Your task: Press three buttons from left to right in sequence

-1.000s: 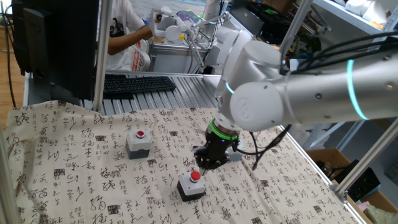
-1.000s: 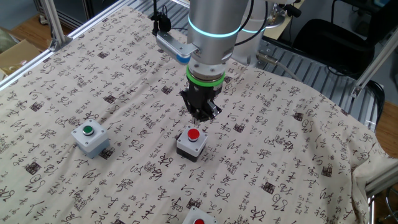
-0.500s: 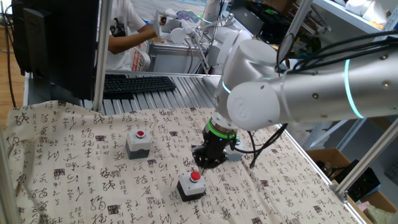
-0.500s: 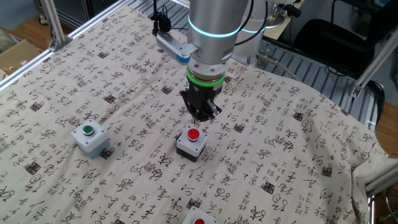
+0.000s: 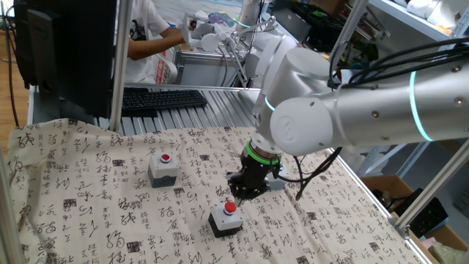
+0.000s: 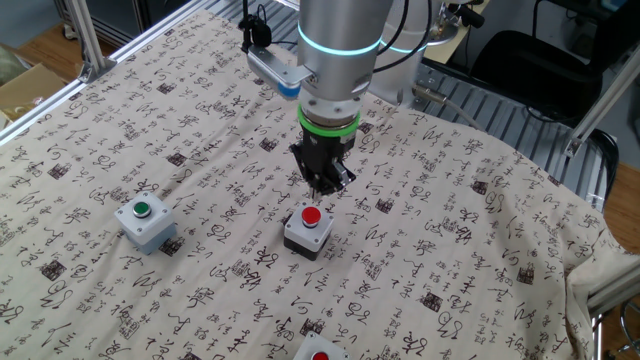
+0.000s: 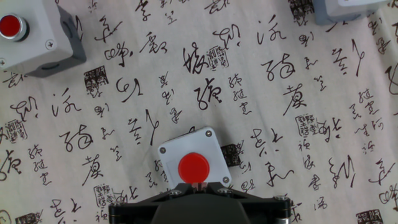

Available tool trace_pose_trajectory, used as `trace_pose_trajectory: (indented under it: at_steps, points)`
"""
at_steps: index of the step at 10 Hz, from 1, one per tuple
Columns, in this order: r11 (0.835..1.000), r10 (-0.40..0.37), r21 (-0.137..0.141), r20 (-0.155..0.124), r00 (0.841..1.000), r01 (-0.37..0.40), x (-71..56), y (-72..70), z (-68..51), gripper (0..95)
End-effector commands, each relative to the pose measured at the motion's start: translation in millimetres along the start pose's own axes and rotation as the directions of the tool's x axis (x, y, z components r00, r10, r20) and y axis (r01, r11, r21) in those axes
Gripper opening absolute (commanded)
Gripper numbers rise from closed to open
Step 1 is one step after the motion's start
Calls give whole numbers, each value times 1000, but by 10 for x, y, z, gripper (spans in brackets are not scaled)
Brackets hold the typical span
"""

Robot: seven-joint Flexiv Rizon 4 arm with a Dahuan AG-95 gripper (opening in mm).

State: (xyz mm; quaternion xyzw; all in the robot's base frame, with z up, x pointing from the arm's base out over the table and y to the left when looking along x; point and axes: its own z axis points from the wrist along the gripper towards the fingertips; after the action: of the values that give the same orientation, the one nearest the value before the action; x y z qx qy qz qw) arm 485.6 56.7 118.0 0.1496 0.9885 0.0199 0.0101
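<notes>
The three buttons sit on a calligraphy-print cloth. The grey box with a small red button is left in one fixed view. The black-and-white box with the red dome button is in the middle. The light grey box with the green button shows in the other fixed view; in the hand view only its corner shows. My gripper points down, shut, with nothing in it. It hangs just above and slightly beyond the red dome.
The printed cloth covers the table and hangs over its edges. Behind the table are a keyboard, a dark monitor and a person. Metal frame posts stand at the corners. A cardboard box lies beside the table.
The arm's upper body has swayed slightly. The shut gripper stays over the middle button's dome.
</notes>
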Motion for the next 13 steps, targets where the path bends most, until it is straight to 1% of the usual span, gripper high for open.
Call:
trace_pose_trajectory:
  at_steps: [1,2,3,4,5,7,9,10,11,12,13]
  points:
    - [1000,7,-6,-6,1000,-7,6,-3,-4,0]
    - [1000,10,-10,-6,1000,-10,5,-2,-4,0]
    - [1000,12,-20,-10,1000,-12,2,2,-4,0]
    - [999,12,-36,-17,1000,-13,-18,29,-5,0]
    - [999,13,-40,-18,1000,-13,-28,43,-9,0]
    - [999,16,-30,-21,1000,-16,-75,141,-59,0]
    - [1000,18,-10,-29,999,-18,-120,244,-108,0]
    - [1000,18,-7,-31,999,-18,-153,307,-131,0]
    - [1000,18,-6,-31,999,-18,-165,327,-136,0]
    - [1000,20,-8,-31,999,-20,-199,388,-146,0]
    - [1000,23,-4,-33,999,-23,-234,451,-158,0]
